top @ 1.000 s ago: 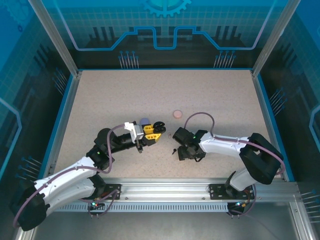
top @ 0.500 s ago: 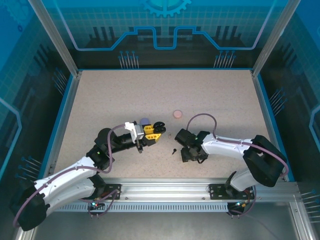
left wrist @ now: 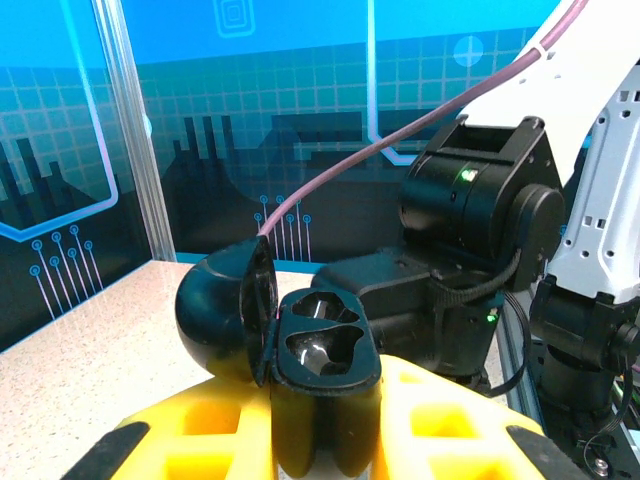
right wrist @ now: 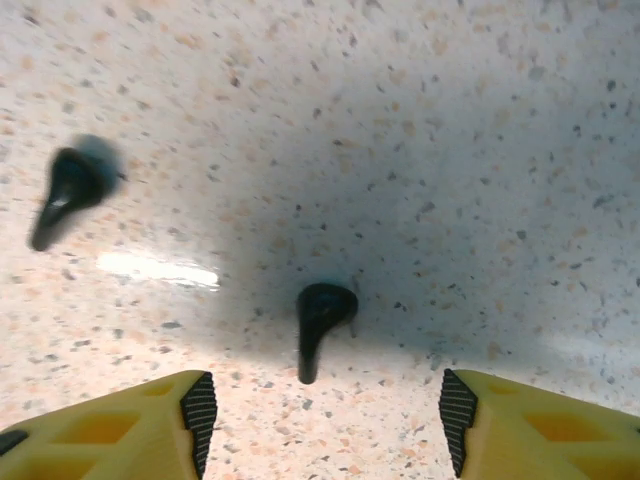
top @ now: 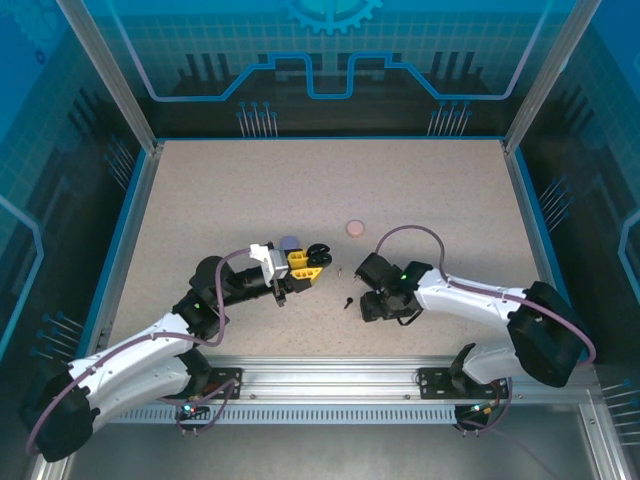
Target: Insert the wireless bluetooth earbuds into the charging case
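My right gripper hangs spread over a black bud lying on the counter, a second bud nearby. My left gripper pinches the open case. The black bud looks tiny, hard and slick; I'd nip its stem squarely.
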You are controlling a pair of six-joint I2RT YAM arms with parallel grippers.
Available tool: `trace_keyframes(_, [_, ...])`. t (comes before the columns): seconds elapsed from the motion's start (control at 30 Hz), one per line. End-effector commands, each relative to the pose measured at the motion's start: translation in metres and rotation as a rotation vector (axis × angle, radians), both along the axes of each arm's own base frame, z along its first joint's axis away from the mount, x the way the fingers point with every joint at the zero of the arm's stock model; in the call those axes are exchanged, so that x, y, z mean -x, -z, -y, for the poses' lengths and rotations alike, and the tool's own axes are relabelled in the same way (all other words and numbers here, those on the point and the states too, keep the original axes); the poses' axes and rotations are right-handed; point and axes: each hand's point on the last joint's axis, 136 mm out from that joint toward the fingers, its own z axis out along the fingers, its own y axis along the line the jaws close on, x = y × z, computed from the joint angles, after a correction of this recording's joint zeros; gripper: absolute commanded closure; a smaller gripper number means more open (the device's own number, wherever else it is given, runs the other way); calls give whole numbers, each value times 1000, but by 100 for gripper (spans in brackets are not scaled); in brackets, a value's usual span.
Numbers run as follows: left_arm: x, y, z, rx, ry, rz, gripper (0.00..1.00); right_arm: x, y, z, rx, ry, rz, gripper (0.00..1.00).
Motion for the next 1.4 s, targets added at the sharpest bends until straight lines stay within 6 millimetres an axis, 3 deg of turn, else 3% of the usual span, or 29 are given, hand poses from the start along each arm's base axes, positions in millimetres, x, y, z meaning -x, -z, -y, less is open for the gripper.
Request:
trace_keyframes(0.0, [3, -8, 0, 22, 2, 0, 100, -1, -1, -2, -66, 1, -55, 40])
trace_keyframes(0.73, [6, -8, -5, 20, -8, -6, 100, -21, 16, -8, -13, -12, -116, 60])
trace_keyframes(1.37, [5, -8, -5, 22, -9, -11, 100, -5, 33, -5, 4, -16, -199, 71])
